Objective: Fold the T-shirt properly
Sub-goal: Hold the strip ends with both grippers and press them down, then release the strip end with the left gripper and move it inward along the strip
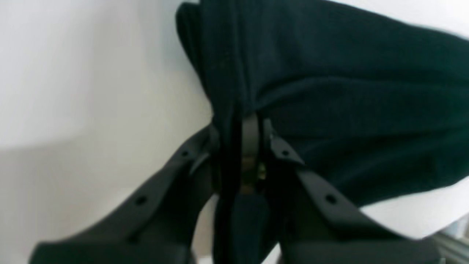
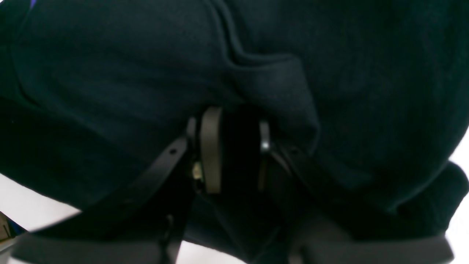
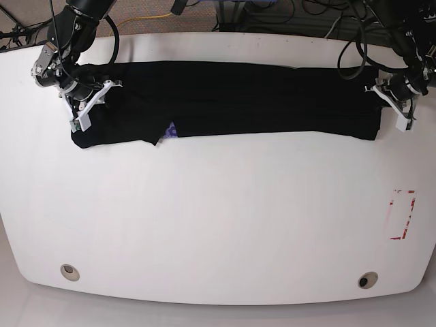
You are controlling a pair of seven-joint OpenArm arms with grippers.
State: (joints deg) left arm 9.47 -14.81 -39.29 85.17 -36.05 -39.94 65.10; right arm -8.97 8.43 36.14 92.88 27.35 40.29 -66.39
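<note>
The black T-shirt lies as a long folded band across the far part of the white table. A bit of purple print peeks out at its lower left edge. At the band's right end, my left gripper is shut on the cloth. The left wrist view shows its jaws pinching a gathered fold of the T-shirt. At the band's left end, my right gripper holds the other end. In the right wrist view its jaws clamp dark T-shirt fabric that fills the frame.
A red-outlined patch marks the table near its right edge. Two round holes sit near the front edge. Cables and frame parts run behind the far edge.
</note>
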